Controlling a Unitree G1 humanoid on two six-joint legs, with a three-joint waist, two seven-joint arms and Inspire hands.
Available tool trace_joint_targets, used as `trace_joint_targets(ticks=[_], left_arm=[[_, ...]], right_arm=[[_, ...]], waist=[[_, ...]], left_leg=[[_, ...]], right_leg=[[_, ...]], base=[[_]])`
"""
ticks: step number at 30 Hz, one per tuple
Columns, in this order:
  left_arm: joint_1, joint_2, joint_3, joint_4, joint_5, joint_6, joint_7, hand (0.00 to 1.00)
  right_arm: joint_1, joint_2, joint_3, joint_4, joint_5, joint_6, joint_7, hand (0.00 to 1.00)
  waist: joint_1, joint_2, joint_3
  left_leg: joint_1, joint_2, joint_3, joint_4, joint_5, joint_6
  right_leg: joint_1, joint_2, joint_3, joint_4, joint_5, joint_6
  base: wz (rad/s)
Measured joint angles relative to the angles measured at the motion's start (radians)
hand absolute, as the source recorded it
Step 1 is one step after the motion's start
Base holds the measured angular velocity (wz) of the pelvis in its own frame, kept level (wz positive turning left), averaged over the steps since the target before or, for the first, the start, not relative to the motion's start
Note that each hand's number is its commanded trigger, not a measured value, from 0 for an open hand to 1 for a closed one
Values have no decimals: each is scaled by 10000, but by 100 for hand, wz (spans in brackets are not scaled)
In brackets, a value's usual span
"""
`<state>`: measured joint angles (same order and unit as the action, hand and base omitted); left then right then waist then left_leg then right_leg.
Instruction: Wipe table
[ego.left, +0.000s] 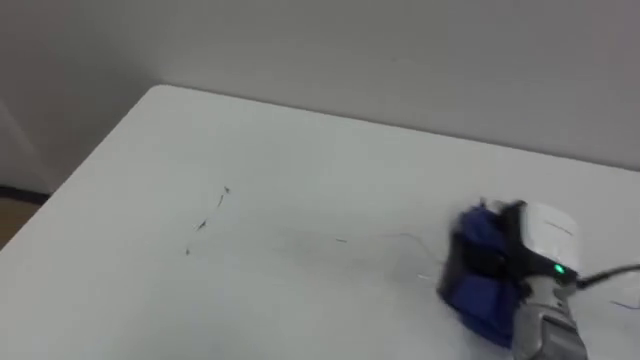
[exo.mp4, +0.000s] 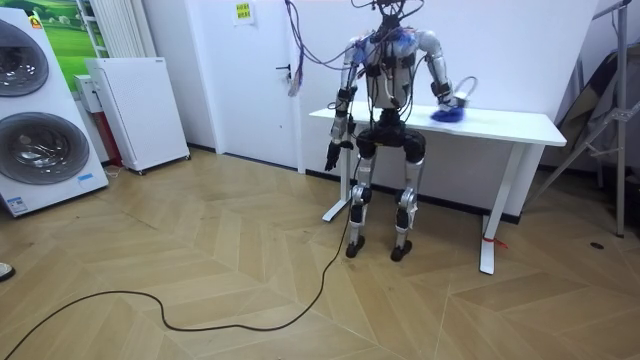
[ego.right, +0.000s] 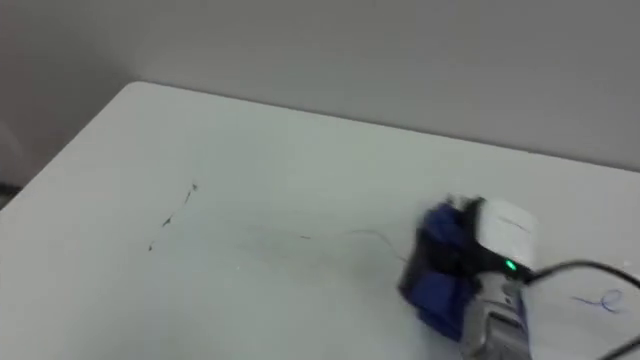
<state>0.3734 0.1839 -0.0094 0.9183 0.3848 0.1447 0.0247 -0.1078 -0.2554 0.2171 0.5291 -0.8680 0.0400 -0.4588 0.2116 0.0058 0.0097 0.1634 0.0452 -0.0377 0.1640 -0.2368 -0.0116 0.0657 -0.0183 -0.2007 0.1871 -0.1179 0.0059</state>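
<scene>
The robot's right hand (ego.left: 547, 238) sits at the lower right of the eye views, white back facing up with a little green light on it, and the wrist is cut off by the bottom edge. It's right up against a crumpled blue cloth (ego.left: 477, 272), which is bunched on the hand's left side and lying on the white table (ego.left: 260, 140). The fingers are buried in or behind the cloth, so honestly I can't tell if it's gripping the thing or just pressing flat on it.

Just past the cloth there's a faint thin line (ego.left: 375, 238) on the tabletop, pretty hard to make out. Further left are a few small dark scribble marks (ego.left: 205, 220). The right eye view also has a small blue squiggle (ego.right: 600, 300) near its right edge. Beyond all that is the table's far rim and corner, then a plain pale wall (ego.left: 420, 60).

In the room view the robot stands upright at the table's long side, back to the camera, right arm reached out over the top. The left hand (exo.mp4: 331, 155) hangs down by its side, too small to read the fingers. There's a light wooden herringbone floor (exo.mp4: 200, 260), plus a white cabinet (exo.mp4: 140, 110) and two stacked white washing machines (exo.mp4: 30, 110) on the room view's left
</scene>
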Motion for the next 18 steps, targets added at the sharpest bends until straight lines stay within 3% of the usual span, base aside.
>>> trace_joint_targets(ticks=[5, 7, 10, 12, 18], left_arm=[[856, -29, 70, -342, 1, 245, -24, 0], [943, -21, 105, -357, 1, 259, -102, 0], [898, 97, 442, -401, 19, 52, -163, 0], [902, 317, 664, -607, 134, -150, -161, 0], [973, 301, 1893, -526, 508, -271, -72, 0]], right_arm=[[185, -8, -98, -22, 15, -318, 199, 100], [324, -47, -271, 160, 82, -606, 7, 100], [1062, -50, -940, 785, 149, -1104, -740, 100], [2135, -214, -1797, 944, 293, -1371, -1402, 100], [3821, -782, -3974, 2214, 1711, -1807, -2731, 100]], waist=[[6, -1, -66], [-160, -85, -16], [-579, -271, -77], [-763, -451, -155], [-1259, -426, -225]], left_leg=[[-14, -23, 84, 2, 117, -30], [-3, -30, 77, -24, 117, -30], [194, -81, 292, -45, 115, -27], [315, -97, 651, -50, 100, -3], [487, -125, 924, 47, -51, 150]], right_leg=[[138, -107, -27, -15, -246, 118], [212, -122, -64, -118, -248, 120], [592, -182, -82, -324, -283, 178], [726, -195, 176, -342, -374, 227], [898, -185, 612, -311, -296, 286]], base=[[50], [7], [19], [6], [-11]])
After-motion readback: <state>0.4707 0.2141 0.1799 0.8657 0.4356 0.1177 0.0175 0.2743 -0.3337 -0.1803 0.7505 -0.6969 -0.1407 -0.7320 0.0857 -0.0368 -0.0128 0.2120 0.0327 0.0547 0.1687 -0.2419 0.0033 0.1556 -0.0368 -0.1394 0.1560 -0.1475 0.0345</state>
